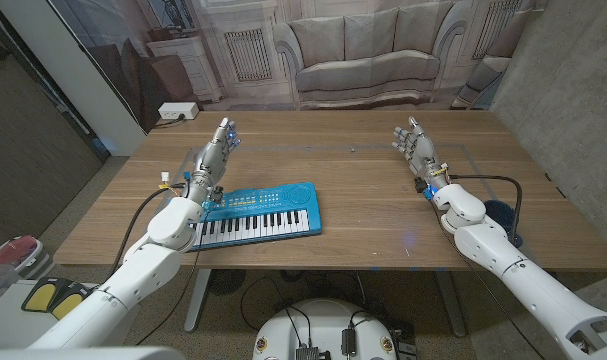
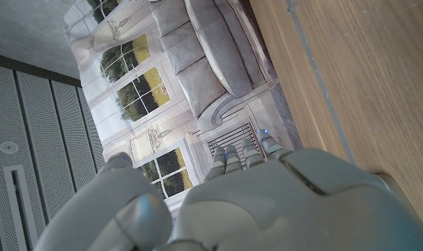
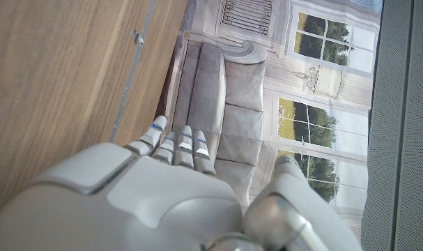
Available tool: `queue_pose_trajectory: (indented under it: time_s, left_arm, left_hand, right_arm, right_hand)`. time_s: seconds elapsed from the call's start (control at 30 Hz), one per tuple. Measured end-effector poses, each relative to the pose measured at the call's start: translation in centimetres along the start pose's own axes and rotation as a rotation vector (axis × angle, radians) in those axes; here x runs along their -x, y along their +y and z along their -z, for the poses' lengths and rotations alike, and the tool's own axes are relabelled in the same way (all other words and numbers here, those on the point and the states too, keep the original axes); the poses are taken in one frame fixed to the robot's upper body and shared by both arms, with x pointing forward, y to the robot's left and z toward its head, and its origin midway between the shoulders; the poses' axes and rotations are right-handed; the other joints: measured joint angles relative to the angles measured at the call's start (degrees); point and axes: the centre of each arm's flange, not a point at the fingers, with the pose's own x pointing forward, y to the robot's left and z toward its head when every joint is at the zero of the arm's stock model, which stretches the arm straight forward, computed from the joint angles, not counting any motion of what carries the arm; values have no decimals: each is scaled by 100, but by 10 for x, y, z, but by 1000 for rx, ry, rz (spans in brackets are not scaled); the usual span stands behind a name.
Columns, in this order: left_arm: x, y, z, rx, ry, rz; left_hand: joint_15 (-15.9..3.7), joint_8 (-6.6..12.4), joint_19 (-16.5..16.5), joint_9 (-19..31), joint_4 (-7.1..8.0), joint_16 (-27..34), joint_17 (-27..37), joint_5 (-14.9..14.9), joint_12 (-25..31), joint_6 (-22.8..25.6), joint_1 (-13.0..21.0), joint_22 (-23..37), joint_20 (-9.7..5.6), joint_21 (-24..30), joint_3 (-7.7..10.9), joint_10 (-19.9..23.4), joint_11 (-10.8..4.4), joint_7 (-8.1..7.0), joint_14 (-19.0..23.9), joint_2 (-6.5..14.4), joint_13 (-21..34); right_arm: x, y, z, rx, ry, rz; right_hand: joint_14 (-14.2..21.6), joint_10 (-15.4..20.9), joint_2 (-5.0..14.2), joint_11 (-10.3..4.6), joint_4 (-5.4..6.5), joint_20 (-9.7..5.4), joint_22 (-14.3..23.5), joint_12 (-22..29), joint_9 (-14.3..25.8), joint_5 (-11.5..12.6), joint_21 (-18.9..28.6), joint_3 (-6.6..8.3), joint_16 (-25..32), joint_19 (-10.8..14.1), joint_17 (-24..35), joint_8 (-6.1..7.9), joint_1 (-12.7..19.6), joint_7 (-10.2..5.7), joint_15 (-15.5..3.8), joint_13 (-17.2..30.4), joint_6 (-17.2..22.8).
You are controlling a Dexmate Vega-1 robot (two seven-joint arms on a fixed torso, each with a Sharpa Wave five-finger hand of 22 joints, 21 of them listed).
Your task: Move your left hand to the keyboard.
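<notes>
The blue toy keyboard (image 1: pixel 257 212) lies on the wooden worktop (image 1: pixel 363 190) in the lower left-centre of the head view, near the worktop's front edge, its white and black keys along the side toward the bottom of the frame and its blue control strip above them. The left arm (image 1: pixel 163 240) comes in from the bottom left corner and crosses over the keyboard's left end, hiding that end. The left hand (image 1: pixel 219 143) is raised above the worktop at the upper left of centre, further up the frame than the keyboard and apart from it, with its fingers (image 1: pixel 226 128) extended upward and close together and nothing held in them. In the left wrist view the back of that hand (image 2: pixel 267 195) takes up the lower part, its fingertips (image 2: pixel 242 153) side by side against a printed backdrop of a sofa and windows, with the wood of the worktop at the upper right. The right hand (image 1: pixel 415 143) stands at the upper right of centre in the head view, also raised, its fingers (image 1: pixel 411 130) extended and slightly spread, holding nothing. The right wrist view shows the back of it (image 3: pixel 148 202), fingertips (image 3: pixel 176 143) lying close together, the worktop at the upper left. A white box (image 1: pixel 177 111) sits on the worktop at its far left corner.
</notes>
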Motion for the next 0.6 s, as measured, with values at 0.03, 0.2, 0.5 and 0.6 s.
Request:
queue_pose_trajectory:
  time_s: [0.03,0.2,0.5,0.6]
  left_arm:
    - [0,0,0,0,0,0]
    - [5,-1,-2,-7,-6,-1]
    - [13,-2,-5,-32,-17,-5]
    - [15,-2,-6,-40,-24,-11]
  left_hand:
    - [-14,0,0,0,-15,0,0,0,0,22,1,0,0,0,-15,0,0,22,14,1,0]
    - [1,0,0,0,-20,0,0,0,0,71,23,0,0,0,-9,59,-3,71,62,24,0]
    - [32,0,0,0,-54,0,0,0,0,141,45,0,0,-46,-7,93,31,80,93,45,0]
    - [1,0,0,0,-54,0,0,0,0,157,45,0,0,-46,-7,114,51,65,124,46,0]
  right_arm:
    - [0,0,0,0,0,0]
    - [1,-1,0,-6,-4,4]
    - [2,-3,1,-11,-5,6]
    - [2,-4,1,-12,-6,7]
  right_hand:
    - [0,0,0,0,0,0,0,0,0,0,0,0,0,0,0,0,0,0,0,0,0]
    - [0,0,0,0,0,32,0,0,0,0,-25,0,0,31,0,0,0,0,0,0,0]
    - [0,-1,0,0,0,32,0,0,0,0,-25,0,0,31,0,0,0,0,0,0,0]
    - [0,-1,0,0,0,32,0,0,0,0,-41,0,0,31,0,0,0,0,0,0,0]
